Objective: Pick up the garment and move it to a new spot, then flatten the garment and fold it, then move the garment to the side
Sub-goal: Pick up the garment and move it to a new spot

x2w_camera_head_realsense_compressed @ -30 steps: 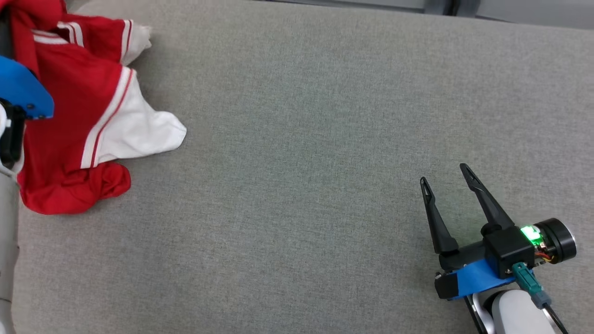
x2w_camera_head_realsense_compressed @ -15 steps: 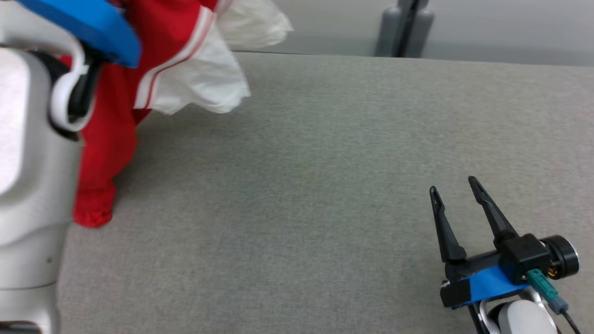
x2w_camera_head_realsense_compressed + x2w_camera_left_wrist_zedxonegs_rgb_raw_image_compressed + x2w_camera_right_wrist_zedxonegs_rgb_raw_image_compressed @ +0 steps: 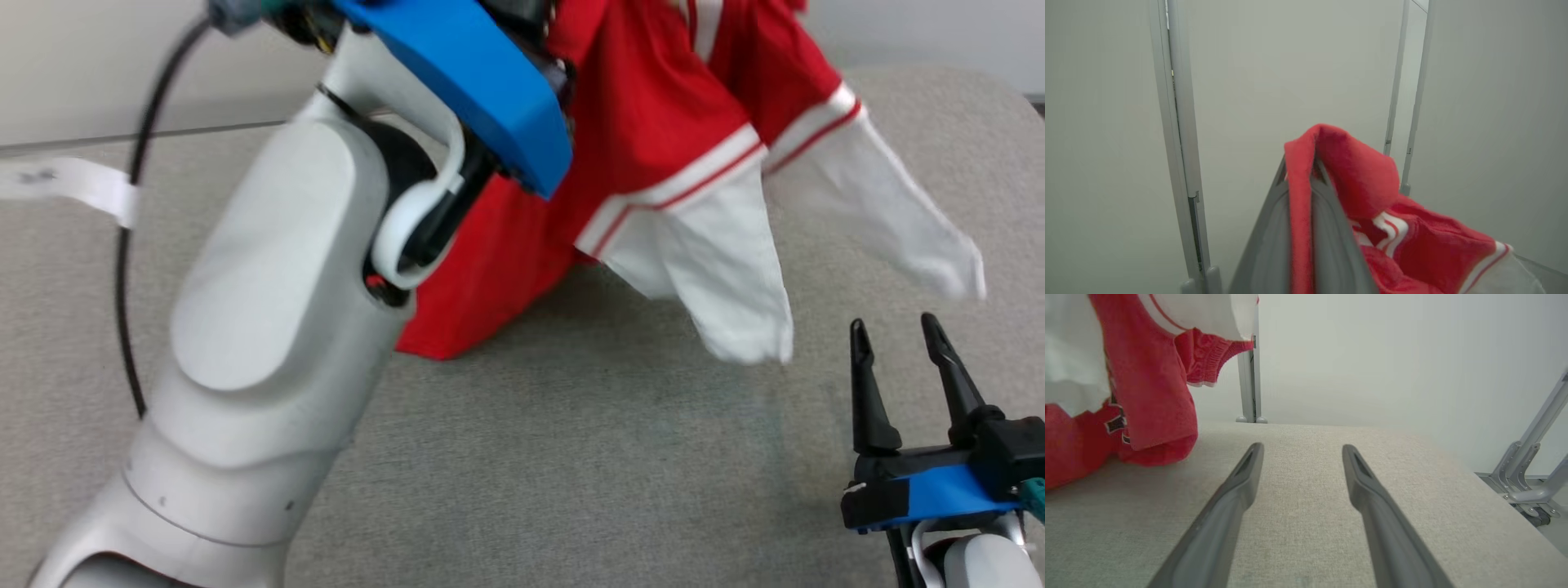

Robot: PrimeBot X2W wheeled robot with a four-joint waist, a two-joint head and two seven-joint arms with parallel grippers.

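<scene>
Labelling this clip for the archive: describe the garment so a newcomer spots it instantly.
Start at the wide grey fabric-covered table. Above its far side, a garment hangs from the shut left end effector, its lower edge touching the surface. Its red body, white sleeves and striped trim stand out against everything grey, white and blue around it.

Head view: your left arm [image 3: 269,327] covers the left flank of the garment [image 3: 653,114], whose top runs off the frame | white sleeve [image 3: 898,212] smeared by blur | left wrist view: red cloth hides the tips of your fingers [image 3: 1331,245] | right wrist view: garment cropped at left edge
</scene>
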